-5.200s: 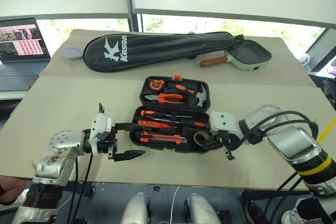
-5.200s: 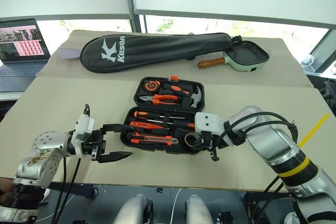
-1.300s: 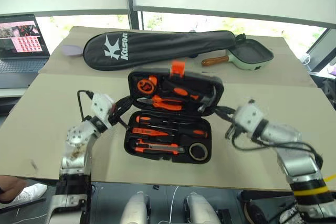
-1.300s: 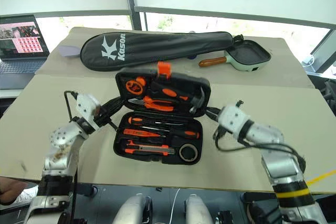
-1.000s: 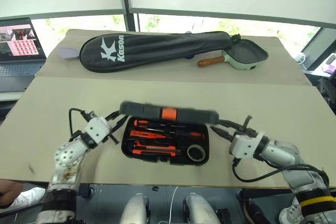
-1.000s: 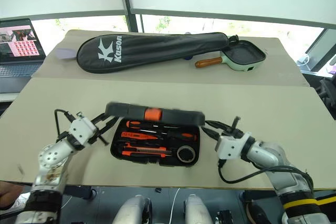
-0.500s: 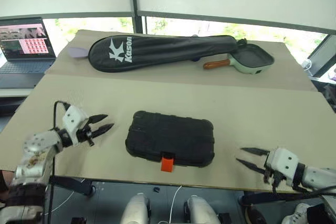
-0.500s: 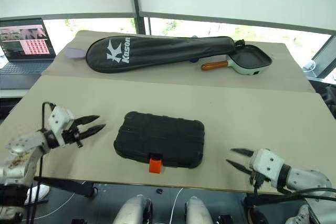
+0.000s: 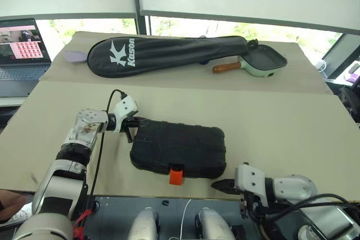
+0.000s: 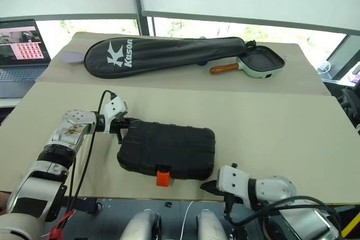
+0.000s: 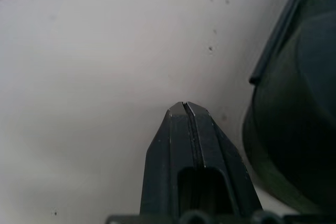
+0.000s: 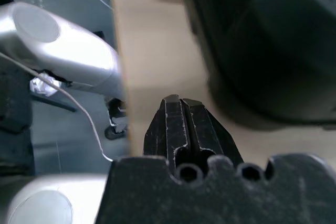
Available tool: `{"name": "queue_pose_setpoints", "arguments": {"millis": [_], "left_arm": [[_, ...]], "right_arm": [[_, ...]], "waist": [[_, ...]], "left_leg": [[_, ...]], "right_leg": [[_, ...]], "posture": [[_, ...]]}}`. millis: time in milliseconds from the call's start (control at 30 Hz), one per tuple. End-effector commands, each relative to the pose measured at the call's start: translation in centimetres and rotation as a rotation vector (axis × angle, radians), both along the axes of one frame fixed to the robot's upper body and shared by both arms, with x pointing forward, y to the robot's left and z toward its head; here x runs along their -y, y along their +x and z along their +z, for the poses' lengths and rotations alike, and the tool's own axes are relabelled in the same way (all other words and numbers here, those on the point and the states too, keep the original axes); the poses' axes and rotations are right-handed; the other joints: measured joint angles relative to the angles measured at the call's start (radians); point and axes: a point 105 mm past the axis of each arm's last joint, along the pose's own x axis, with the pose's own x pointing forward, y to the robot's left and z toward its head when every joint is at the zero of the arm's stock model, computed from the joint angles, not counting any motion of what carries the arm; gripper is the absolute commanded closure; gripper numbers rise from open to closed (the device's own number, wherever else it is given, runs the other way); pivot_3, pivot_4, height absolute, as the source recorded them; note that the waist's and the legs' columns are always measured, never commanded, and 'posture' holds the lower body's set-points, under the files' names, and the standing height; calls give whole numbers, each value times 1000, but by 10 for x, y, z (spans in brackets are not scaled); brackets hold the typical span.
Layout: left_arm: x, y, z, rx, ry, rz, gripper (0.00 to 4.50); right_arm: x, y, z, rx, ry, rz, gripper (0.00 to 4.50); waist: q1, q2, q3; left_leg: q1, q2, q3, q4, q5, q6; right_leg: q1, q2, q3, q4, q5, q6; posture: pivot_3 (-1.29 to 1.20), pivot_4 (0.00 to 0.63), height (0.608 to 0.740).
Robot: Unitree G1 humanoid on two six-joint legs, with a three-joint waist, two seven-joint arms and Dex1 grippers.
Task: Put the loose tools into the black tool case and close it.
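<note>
The black tool case (image 9: 179,146) lies flat on the table with its lid down, and its orange latch (image 9: 176,176) sticks out at the near edge. The loose tools are hidden inside it. My left gripper (image 9: 135,122) is shut, its tip right at the case's far left corner; the left wrist view shows the closed fingers (image 11: 185,109) just beside the case wall (image 11: 294,129). My right gripper (image 9: 218,185) is shut too, low at the table's near edge beside the case's near right corner (image 12: 262,51).
A long black Kason racket bag (image 9: 169,51) and a green pan with a wooden handle (image 9: 261,60) lie at the far side. A laptop (image 9: 22,49) stands at the far left. The table's front edge (image 9: 112,186) runs just under the case.
Both grippers have closed. The left one moved right up to the case's left corner. The right one swung left along the front edge toward the case.
</note>
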Motion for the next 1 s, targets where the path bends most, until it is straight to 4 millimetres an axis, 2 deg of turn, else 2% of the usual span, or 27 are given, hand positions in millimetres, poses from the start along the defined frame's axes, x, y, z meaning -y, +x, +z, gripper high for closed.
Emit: {"name": "queue_pose_setpoints", "arguments": {"millis": [33, 167, 300, 433, 567, 667, 900, 1000], "left_arm": [[-2, -14, 1, -43, -44, -48, 4473], [-7, -30, -3, -68, -69, -54, 4473], [-8, -54, 2, -60, -137, -26, 4473], [-9, -67, 1, -61, -166, 26, 4473], [-13, -70, 1, -31, -204, 112, 4473], [-26, -69, 7, -10, -213, 163, 4473], [-39, -63, 29, -10, -208, 101, 4473], [-17, -56, 53, -7, -254, 5, 4473]], "right_arm": [[-4, 25, 5, 62, 4, -42, 4500], [-6, 50, 11, 126, 6, -56, 4500], [-4, 89, 28, 216, 32, -103, 4500], [-2, 110, 31, 248, 33, -120, 4500], [9, 126, 36, 268, 38, -159, 4500], [21, 123, 43, 276, 38, -161, 4500], [39, 87, 50, 224, 63, -130, 4500], [37, 65, 51, 192, 74, -112, 4500]], "waist": [[-6, 0, 0], [-7, 0, 0], [-10, -1, 1], [1, 0, 2], [2, 1, 2], [3, 1, 2], [5, 1, 2], [5, 1, 3]], "left_leg": [[1, 0, 0, 0, 0, 0], [1, 1, 0, 0, 0, 0], [2, 2, 0, 0, 0, 0], [1, 1, 1, 0, 0, 0], [1, 1, 0, 0, 0, 0], [1, 1, 0, 0, 0, 0], [1, 1, 0, -1, 0, 0], [1, 0, 0, -1, 0, 0]], "right_leg": [[0, 0, 0, 0, 0, 0], [0, 0, 0, 2, 0, 0], [0, 0, 0, 2, 1, -1], [-1, -1, 0, 3, 1, -1], [-1, -1, 0, 3, 1, -1], [-1, -2, 0, 3, 1, -1], [-1, -2, -2, 2, 1, -1], [-1, -2, -1, 2, 1, -1]], "posture": [[0, 150, 740], [0, 150, 740], [0, 150, 740], [0, 150, 740], [0, 150, 740], [0, 150, 740], [0, 150, 740], [0, 150, 740]]}}
